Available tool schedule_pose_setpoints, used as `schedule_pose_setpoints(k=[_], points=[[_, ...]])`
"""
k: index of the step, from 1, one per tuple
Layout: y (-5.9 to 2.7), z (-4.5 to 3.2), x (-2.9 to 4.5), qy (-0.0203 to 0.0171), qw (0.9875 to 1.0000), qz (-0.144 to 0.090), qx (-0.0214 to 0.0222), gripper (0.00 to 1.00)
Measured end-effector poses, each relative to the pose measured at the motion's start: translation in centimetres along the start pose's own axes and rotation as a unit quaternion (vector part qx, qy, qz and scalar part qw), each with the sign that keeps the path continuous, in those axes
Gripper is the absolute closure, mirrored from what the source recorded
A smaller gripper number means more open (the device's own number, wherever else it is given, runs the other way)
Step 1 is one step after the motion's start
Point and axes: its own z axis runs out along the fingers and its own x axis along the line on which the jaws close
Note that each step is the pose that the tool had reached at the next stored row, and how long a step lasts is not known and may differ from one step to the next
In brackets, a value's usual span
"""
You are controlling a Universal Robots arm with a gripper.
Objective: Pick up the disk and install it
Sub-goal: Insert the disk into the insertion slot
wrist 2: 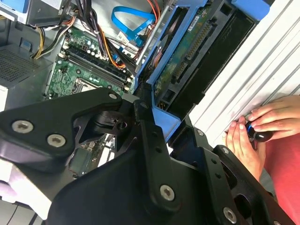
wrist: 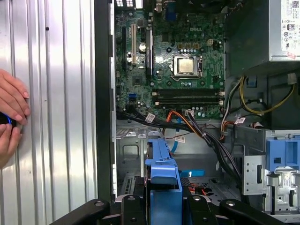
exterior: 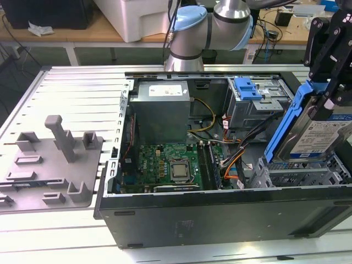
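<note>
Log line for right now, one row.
hand: shut on silver hard drive in blue plastic carrier | pose: upright over grey metal drive bay, exterior view's right | install: not seated

The disk (exterior: 324, 132) runs off the exterior view's right edge; the first wrist view crops a hand (wrist: 11, 101).

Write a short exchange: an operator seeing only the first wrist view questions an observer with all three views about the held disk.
Operator: How does the disk sit? I see its blue edge between the jaws.
Observer: In the exterior view the gripper holds it upright, lower edge toward the grey drive cage.
Operator: What lies beside the case?
Observer: A grey fixture tray rests on the table, at the exterior view's left.
</note>
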Motion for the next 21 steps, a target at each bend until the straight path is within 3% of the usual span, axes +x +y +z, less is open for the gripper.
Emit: schedule_pose_setpoints(k=[21], points=[[0.0, 0.22, -0.06, 0.0018, 1.0, 0.005, 0.0001, 0.64]])
